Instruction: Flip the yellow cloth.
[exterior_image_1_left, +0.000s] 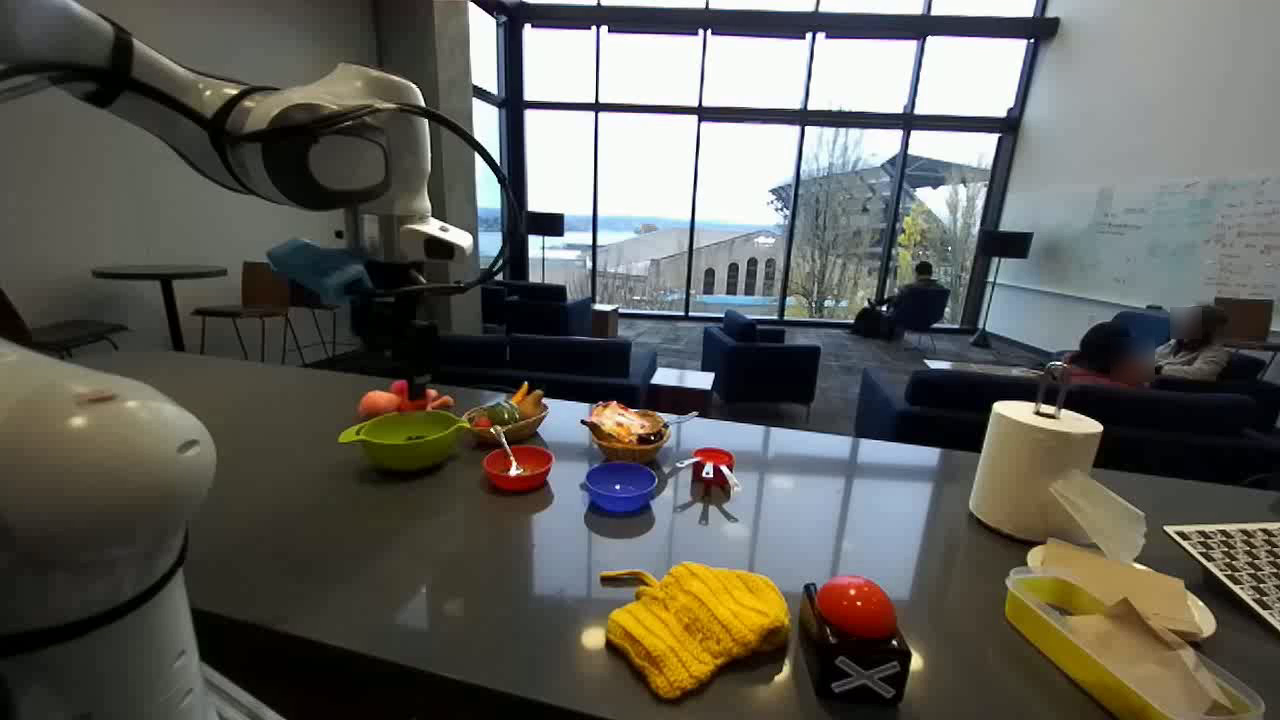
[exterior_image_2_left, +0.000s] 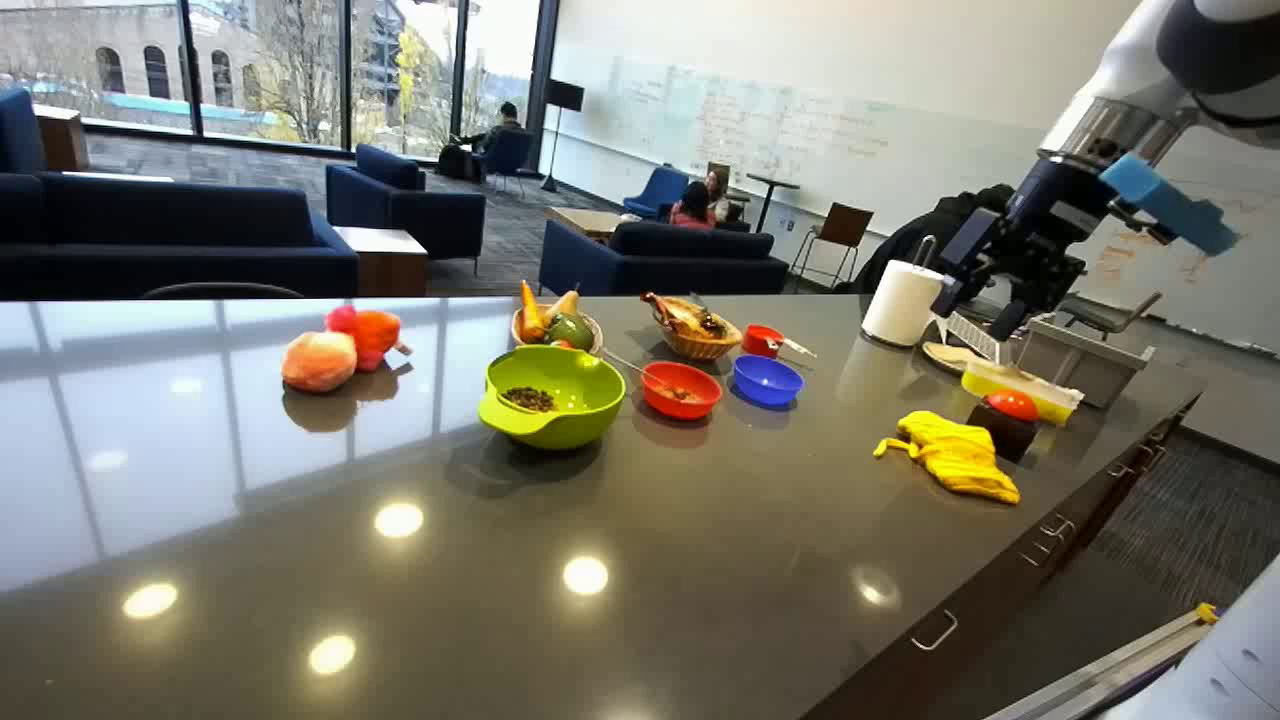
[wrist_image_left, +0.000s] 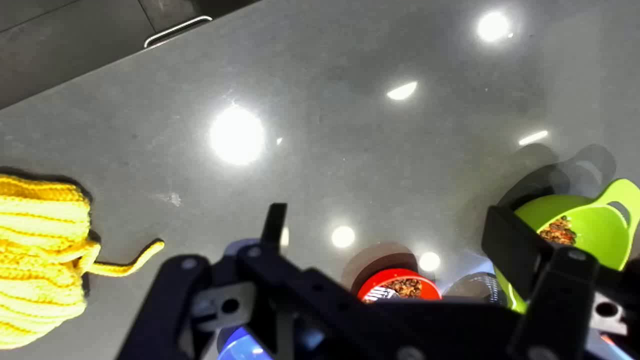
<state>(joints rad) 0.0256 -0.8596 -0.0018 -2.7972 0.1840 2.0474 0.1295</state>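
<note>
The pincer (wrist_image_left: 392, 235) gapes wide. In the wrist view the yellow cloth (wrist_image_left: 42, 265), cut off, lies left of it; the blue bowl (wrist_image_left: 245, 348) behind the pincer is mostly hidden.

the glossy grey counter (exterior_image_1_left: 350, 540) carries the yellow cloth (exterior_image_1_left: 700, 625), green bowl (exterior_image_1_left: 410, 452), red bowl (exterior_image_1_left: 518, 481), blue bowl (exterior_image_1_left: 621, 499).
</note>
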